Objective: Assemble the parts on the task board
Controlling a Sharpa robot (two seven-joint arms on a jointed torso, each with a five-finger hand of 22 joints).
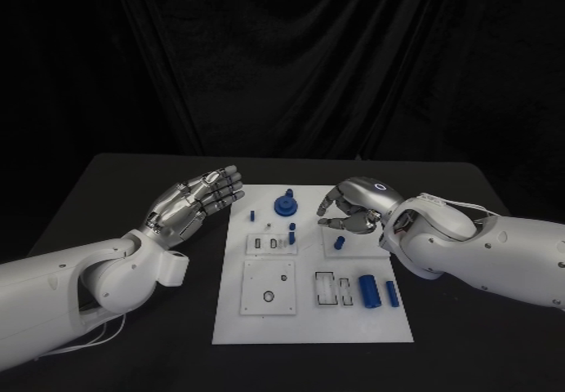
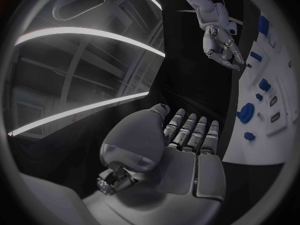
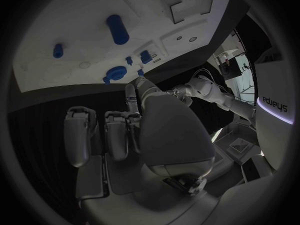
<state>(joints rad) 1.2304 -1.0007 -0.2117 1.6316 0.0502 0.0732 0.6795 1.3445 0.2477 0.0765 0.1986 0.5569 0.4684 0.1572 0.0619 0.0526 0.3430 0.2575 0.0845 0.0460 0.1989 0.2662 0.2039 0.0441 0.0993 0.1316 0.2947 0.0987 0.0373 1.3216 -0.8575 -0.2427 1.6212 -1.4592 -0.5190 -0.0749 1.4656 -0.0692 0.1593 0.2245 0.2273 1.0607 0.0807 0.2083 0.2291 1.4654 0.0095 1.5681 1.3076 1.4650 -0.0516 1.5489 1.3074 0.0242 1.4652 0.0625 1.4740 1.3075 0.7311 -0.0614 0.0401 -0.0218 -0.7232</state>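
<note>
The white task board (image 1: 312, 322) lies in the middle of the black table. On it a round blue gear-like part (image 1: 285, 204) stands at the far end, and a small blue peg (image 1: 339, 242) stands right of centre. A blue cylinder (image 1: 368, 290) and a blue bar (image 1: 392, 292) lie near the right edge. My left hand (image 1: 194, 200) hovers left of the board, fingers stretched out and holding nothing. My right hand (image 1: 351, 208) hangs over the board's far right part with its fingers loosely bent downward, and I see nothing in it. The right wrist view shows the cylinder (image 3: 117, 29) and the gear (image 3: 115, 74) beyond my fingers.
A square white plate with a hole (image 1: 269, 287) and clear pieces in slots (image 1: 333, 290) sit on the board's near half. Three more small blue pegs (image 1: 251, 216) (image 1: 292, 235) stand on its left half. Black table (image 1: 130, 188) surrounds the board, with a dark curtain behind.
</note>
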